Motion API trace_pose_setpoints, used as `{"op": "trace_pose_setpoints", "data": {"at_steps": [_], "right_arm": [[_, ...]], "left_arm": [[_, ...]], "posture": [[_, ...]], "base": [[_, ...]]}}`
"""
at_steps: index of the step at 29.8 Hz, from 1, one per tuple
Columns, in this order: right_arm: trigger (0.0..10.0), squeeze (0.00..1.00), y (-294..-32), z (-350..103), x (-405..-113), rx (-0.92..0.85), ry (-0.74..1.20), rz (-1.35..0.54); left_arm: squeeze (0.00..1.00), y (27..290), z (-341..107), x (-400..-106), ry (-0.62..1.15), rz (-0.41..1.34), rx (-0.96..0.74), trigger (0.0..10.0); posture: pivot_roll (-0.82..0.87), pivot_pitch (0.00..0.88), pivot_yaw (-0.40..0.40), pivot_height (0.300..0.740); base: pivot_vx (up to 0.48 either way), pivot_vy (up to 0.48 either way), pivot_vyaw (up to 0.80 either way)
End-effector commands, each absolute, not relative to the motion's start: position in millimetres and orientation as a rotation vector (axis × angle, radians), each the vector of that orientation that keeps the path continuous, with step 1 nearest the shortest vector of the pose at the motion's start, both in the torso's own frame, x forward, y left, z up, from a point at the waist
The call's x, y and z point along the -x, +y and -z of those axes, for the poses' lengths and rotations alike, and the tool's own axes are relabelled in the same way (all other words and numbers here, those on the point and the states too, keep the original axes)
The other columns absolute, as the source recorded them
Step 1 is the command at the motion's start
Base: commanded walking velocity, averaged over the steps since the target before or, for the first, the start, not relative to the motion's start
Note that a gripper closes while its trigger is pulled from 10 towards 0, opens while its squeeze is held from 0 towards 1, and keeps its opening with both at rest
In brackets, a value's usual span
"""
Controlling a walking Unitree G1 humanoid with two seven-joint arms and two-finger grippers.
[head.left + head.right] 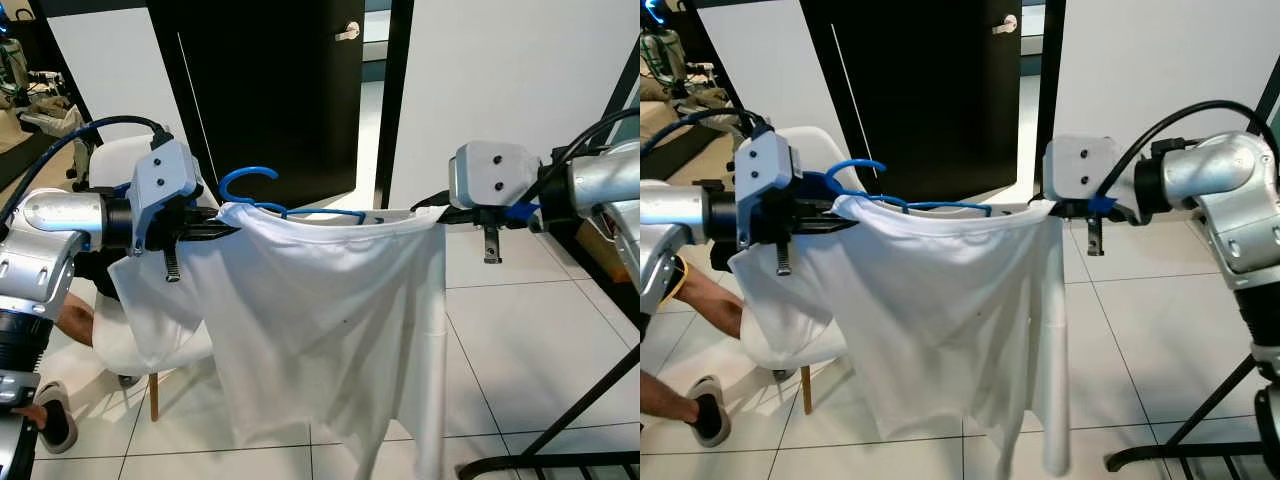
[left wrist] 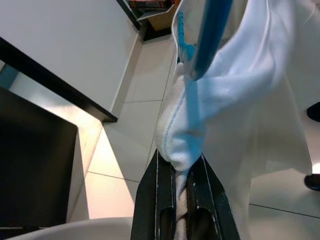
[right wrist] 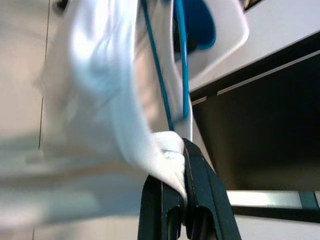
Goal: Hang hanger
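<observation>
Holding the shirt stretched on its hanger, ready to carry it to the rack.

My left gripper [image 1: 215, 229] is clenched on one shoulder of the limp white cotton T-shirt [image 1: 320, 320], my right gripper [image 1: 435, 212] on the other, so the cloth hangs taut between them above the pale tiled floor [image 1: 530, 340]. The thin blue plastic hanger [image 1: 262, 190] sits inside the collar, hook up, near my left gripper. To do this well, I judge I should keep both ends level, turn toward the black metal rack [image 1: 590, 410] at my right, and lift the hook over its rail.
</observation>
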State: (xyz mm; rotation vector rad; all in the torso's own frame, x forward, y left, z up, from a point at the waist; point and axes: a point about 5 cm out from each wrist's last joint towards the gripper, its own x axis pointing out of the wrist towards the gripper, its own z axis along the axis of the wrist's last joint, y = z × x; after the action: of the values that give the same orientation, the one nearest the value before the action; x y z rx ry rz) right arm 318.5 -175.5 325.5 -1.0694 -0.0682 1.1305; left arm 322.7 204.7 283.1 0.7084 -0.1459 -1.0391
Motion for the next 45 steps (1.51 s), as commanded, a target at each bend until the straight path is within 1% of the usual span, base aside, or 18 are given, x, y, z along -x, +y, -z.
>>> {"op": "trace_pose_setpoints", "data": {"at_steps": [1,3,4,6,7,8,10,12,19,21,23,24,25,29,35,39,41,45], "right_arm": [[0.0,0.00,-167.6,-330.5,-317.9,1.077,-0.099,-1.140],[0.0,0.00,-160.3,-331.7,-318.0,1.061,-0.124,-1.151],[0.0,0.00,-151.0,-332.6,-317.6,1.046,-0.157,-1.171],[0.0,0.00,-151.0,-332.6,-317.6,1.046,-0.157,-1.171],[0.0,0.00,-141.6,-333.9,-315.4,1.026,-0.187,-1.205],[0.0,0.00,-141.6,-333.9,-315.4,1.026,-0.187,-1.205],[0.0,0.00,-128.6,-336.6,-307.9,0.987,-0.229,-1.280],[0.0,0.00,-127.2,-337.7,-305.9,0.982,-0.235,-1.298],[0.0,0.00,-134.0,-339.9,-306.4,1.004,-0.215,-1.296],[0.0,0.00,-149.4,-342.7,-306.3,1.037,-0.163,-1.279],[0.0,0.00,-149.4,-342.7,-306.3,1.037,-0.163,-1.279],[0.0,0.00,-159.2,-341.9,-305.1,1.057,-0.117,-1.277],[0.0,0.00,-159.2,-341.9,-305.1,1.057,-0.117,-1.277],[0.0,0.00,-189.6,-329.7,-303.5,1.139,0.064,-1.244],[0.0,0.00,-190.7,-323.3,-304.7,1.170,0.100,-1.240],[0.0,0.00,-178.8,-314.5,-301.3,1.154,0.092,-1.313],[0.0,0.00,-178.8,-314.5,-301.3,1.154,0.092,-1.313],[0.0,0.00,-166.9,-321.7,-293.1,1.110,0.038,-1.402]], "left_arm": [[0.00,204.8,-289.0,-321.6,-0.175,1.026,-0.714,10.0],[0.00,200.8,-287.5,-321.9,-0.184,1.041,-0.706,10.0],[0.00,193.0,-285.5,-319.2,-0.203,1.089,-0.686,10.0],[0.00,193.0,-285.5,-319.2,-0.203,1.089,-0.686,10.0],[0.00,187.1,-285.0,-316.3,-0.221,1.133,-0.679,10.0],[0.00,187.1,-285.0,-316.3,-0.221,1.133,-0.679,10.0],[0.00,184.8,-288.4,-316.4,-0.242,1.151,-0.676,10.0],[0.00,186.5,-290.0,-315.7,-0.242,1.160,-0.680,10.0],[0.00,192.2,-291.6,-311.1,-0.223,1.193,-0.686,10.0],[0.00,205.0,-288.5,-304.5,-0.158,1.231,-0.701,10.0],[0.00,205.0,-288.5,-304.5,-0.158,1.231,-0.701,10.0],[0.00,211.5,-288.0,-302.0,-0.129,1.240,-0.715,10.0],[0.00,211.5,-288.0,-302.0,-0.129,1.240,-0.715,10.0],[0.00,225.4,-296.3,-295.2,-0.094,1.264,-0.719,10.0],[0.00,221.9,-296.9,-292.8,-0.102,1.298,-0.688,10.0],[0.00,215.3,-290.3,-292.0,-0.100,1.333,-0.645,10.0],[0.00,215.3,-290.3,-292.0,-0.100,1.333,-0.645,10.0],[0.00,212.5,-282.5,-290.9,-0.081,1.357,-0.627,10.0]], "posture": [[-0.08,0.000,0.048,0.740],[-0.08,0.000,0.048,0.740],[-0.08,0.000,0.046,0.740],[-0.08,0.000,0.046,0.740],[-0.08,0.000,0.046,0.740],[-0.08,0.000,0.046,0.740],[-0.09,0.000,0.043,0.740],[-0.09,0.000,0.044,0.740],[-0.09,0.000,0.043,0.740],[-0.09,0.000,0.041,0.740],[-0.09,0.000,0.041,0.740],[-0.09,0.000,0.039,0.740],[-0.09,0.000,0.039,0.740],[-0.09,0.000,0.041,0.740],[-0.09,0.000,0.042,0.740],[-0.09,0.000,0.041,0.740],[-0.09,0.000,0.041,0.740],[-0.09,0.000,0.040,0.740]], "base": [[0.000,0.000,0.00],[0.000,0.000,0.00],[0.000,0.000,0.00],[0.000,0.000,0.00],[0.000,0.000,0.00],[0.000,0.000,0.00],[0.000,0.000,0.00],[0.000,0.000,0.00],[0.000,0.000,0.00],[0.000,0.000,0.00],[0.000,0.000,0.00],[0.000,0.000,0.00],[0.000,0.000,0.00],[0.000,0.000,0.00],[0.000,0.000,0.00],[0.000,0.000,0.00],[0.000,0.000,0.00],[0.000,0.000,0.00]]}}
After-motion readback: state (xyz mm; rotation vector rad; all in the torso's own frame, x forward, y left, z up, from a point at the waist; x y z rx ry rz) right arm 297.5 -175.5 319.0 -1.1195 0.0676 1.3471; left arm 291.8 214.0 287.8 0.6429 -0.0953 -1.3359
